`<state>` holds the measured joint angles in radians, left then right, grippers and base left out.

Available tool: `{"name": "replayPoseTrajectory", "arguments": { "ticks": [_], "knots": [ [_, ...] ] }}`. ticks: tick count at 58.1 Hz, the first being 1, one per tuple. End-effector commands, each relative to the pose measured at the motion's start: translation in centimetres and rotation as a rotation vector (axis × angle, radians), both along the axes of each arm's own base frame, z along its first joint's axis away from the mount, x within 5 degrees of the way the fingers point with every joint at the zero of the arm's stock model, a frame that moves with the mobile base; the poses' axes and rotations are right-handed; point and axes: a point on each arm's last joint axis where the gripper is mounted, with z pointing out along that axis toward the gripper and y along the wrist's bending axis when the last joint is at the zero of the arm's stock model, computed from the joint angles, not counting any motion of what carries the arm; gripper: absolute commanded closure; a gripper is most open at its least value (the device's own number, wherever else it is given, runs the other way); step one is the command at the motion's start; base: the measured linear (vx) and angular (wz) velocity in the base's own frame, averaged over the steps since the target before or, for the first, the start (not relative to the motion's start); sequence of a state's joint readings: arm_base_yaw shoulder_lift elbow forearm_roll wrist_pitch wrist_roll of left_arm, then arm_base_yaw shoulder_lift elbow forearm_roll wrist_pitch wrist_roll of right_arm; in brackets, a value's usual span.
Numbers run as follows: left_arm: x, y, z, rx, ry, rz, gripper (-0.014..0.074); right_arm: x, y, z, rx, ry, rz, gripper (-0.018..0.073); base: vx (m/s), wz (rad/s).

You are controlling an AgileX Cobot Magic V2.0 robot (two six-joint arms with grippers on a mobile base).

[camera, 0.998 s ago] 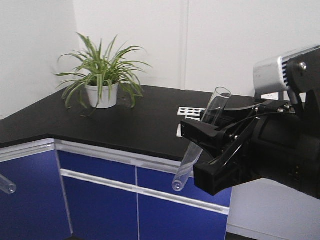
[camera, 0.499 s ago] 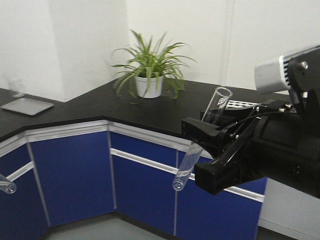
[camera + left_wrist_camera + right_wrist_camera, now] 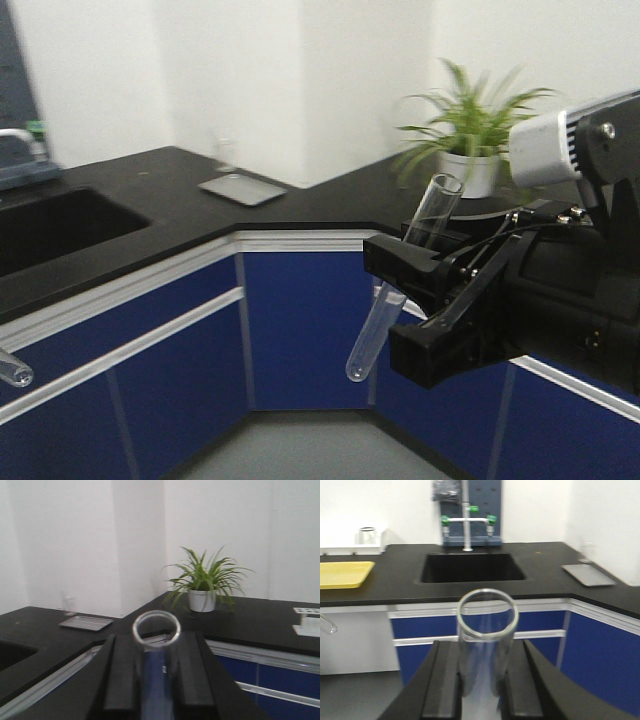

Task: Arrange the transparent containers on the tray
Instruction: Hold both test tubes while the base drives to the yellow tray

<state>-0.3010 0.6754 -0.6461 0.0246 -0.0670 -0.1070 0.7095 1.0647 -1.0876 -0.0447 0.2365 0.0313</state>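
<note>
As the view swings from the green potted plant (image 3: 478,125) toward the black sink counter (image 3: 545,587), the shallow yellow plastic tray (image 3: 342,575) appears, well apart, while the right gripper (image 3: 482,652) clamps one long clear glass test tube (image 3: 432,215) and the left gripper (image 3: 155,642) a second clear tube (image 3: 155,692), both undelivered.

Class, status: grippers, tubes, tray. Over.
Left gripper shut on clear glass test tube. Right gripper shut on second tube. Shallow yellow plastic tray on counter, no tubes showing.

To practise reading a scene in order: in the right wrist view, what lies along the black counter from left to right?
yellow tray → sink → grey tray
</note>
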Motion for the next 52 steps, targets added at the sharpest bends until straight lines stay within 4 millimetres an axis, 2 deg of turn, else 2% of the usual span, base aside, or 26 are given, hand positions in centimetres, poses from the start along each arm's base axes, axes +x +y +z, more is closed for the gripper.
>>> {"name": "replayPoseTrajectory", "arguments": {
  "ticks": [1, 23, 52],
  "knots": [
    [-0.37, 0.12, 1.92, -0.042, -0.110, -0.001, 0.0514, -0.50, -0.52, 2.41, 0.075, -0.121, -0.001, 0.0571, 0.00, 0.74],
    [-0.37, 0.12, 1.93, -0.043, -0.111, -0.001, 0.0514, -0.50, -0.52, 2.41, 0.075, -0.121, -0.001, 0.0571, 0.08, 0.75],
    [-0.37, 0.12, 1.92, -0.042, -0.110, -0.001, 0.0514, -0.50, -0.52, 2.41, 0.075, -0.121, -0.001, 0.0571, 0.21, 0.60]
  ]
}}
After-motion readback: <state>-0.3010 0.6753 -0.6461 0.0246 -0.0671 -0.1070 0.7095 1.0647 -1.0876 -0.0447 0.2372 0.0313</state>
